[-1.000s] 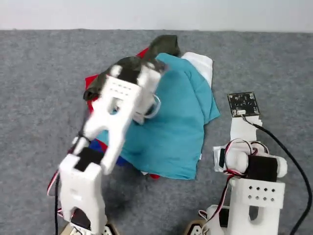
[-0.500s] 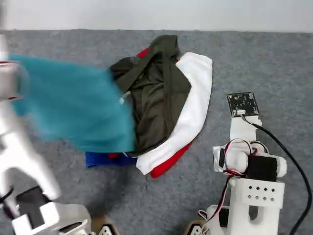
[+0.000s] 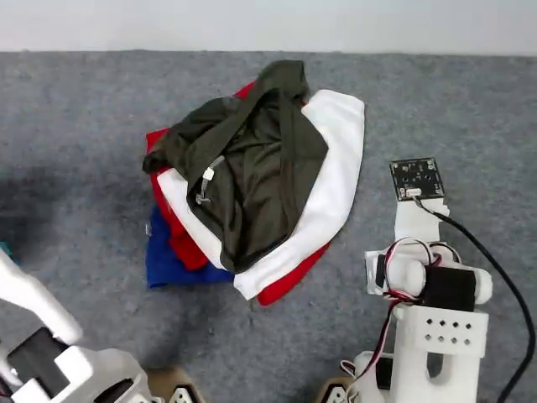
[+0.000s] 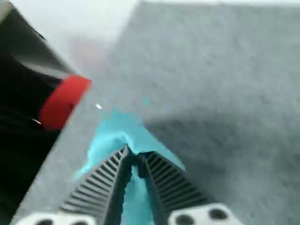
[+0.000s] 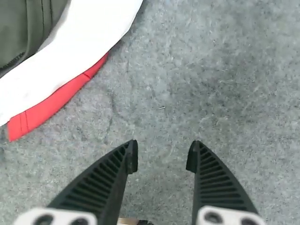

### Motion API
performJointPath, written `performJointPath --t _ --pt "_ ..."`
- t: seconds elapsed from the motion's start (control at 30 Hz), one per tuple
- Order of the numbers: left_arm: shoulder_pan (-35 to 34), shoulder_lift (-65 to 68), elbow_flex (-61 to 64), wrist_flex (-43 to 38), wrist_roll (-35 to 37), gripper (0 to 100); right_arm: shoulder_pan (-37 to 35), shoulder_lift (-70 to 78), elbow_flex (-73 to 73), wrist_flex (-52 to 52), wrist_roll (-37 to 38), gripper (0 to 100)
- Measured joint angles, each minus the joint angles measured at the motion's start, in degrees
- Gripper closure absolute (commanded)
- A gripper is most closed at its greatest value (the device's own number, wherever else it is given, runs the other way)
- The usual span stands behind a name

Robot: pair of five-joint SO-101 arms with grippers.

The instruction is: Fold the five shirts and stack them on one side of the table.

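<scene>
A grey carpeted table is seen from above. At its centre a heap of shirts is piled. A dark olive shirt is laid on top, and a white shirt is spread beneath it toward 3 o'clock. A red shirt and a blue shirt are left sticking out toward 8 o'clock. A teal shirt is pinched between the closed jaws of the left gripper, well apart from the heap, at the table's 9 o'clock edge. The right gripper is held over bare carpet toward 4 o'clock, near the red and white hems, with its jaws spread.
</scene>
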Motion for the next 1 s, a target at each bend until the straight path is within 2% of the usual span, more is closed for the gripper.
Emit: performJointPath --t 0.1,0.2,0.27,0.5,0.6,0.7,0.8,0.93,1.0 --pt "1.23 0.0 3.25 0.0 0.0 93 0.09 0.0 0.0 0.0 0.0 81.0" --pt "2.11 0.0 5.36 0.0 0.0 75 0.09 0.0 0.0 0.0 0.0 80.9" --pt "2.2 0.0 5.71 0.53 0.09 68 0.09 0.0 0.0 0.79 0.0 80.9" --pt "2.37 -0.18 5.71 4.57 4.92 67 0.09 0.0 0.0 1.41 1.23 80.8" --pt "4.75 -0.18 5.54 7.38 8.97 67 0.0 0.0 0.0 1.58 1.23 80.8" --pt "12.66 -0.18 4.92 15.03 11.87 67 0.09 0.0 0.0 1.58 1.49 80.8" --pt "25.05 -0.18 4.92 20.75 16.26 67 0.09 0.0 0.0 1.58 1.49 80.9" --pt "42.29 2.99 4.57 19.34 23.56 67 0.09 0.0 0.0 1.58 1.49 81.0" --pt "48.26 7.38 4.31 16.79 26.64 67 0.09 0.0 0.0 1.58 1.49 81.0"
